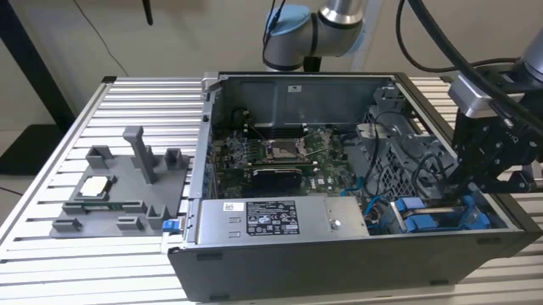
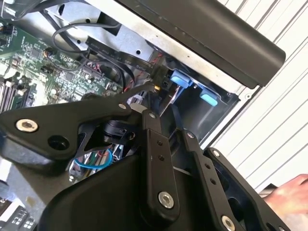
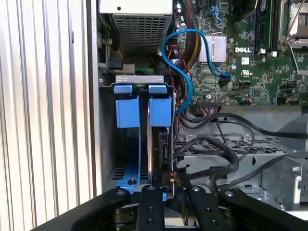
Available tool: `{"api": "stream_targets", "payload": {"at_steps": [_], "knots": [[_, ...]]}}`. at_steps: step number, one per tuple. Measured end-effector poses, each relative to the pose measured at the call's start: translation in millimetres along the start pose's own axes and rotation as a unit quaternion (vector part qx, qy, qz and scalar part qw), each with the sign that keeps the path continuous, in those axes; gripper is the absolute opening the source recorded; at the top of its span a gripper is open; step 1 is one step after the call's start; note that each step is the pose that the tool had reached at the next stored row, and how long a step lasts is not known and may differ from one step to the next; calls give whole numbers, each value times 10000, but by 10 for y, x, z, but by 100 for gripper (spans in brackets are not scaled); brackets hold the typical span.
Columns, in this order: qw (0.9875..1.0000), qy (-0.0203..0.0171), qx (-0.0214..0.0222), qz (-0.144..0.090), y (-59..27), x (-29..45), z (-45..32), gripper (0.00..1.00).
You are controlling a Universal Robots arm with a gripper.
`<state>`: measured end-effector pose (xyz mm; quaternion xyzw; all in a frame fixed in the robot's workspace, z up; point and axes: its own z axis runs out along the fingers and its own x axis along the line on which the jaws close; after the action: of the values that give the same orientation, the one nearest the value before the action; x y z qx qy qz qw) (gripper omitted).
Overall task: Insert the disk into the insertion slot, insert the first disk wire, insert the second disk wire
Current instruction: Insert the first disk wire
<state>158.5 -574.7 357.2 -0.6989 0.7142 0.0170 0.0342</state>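
Note:
The disk (image 3: 160,113) sits in its blue carrier inside the insertion slot (image 3: 140,79), a grey bay with blue tabs at the case's front corner (image 1: 434,220). My gripper (image 3: 171,182) hangs over the disk's rear edge, at the exterior view's right (image 1: 490,166). Its fingers (image 2: 149,92) are part open around a black disk wire connector (image 2: 161,77) with red and black leads, held against the disk's edge. A blue disk wire (image 3: 186,79) loops from the motherboard down beside the bay; its far end is hidden.
The open computer case (image 1: 339,254) lies on a slatted table. A labelled power-supply box (image 1: 271,219) sits beside the bay, black cable bundles (image 3: 226,154) cross a metal cage, and a grey fixture (image 1: 119,190) stands on the exterior view's left. A person's hand (image 2: 288,192) rests outside the case.

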Motion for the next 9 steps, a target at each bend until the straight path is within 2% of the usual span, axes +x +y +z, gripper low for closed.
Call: {"api": "stream_targets", "payload": {"at_steps": [9], "knots": [[10000,1,1,12,-1,-2,-23,27]]}}
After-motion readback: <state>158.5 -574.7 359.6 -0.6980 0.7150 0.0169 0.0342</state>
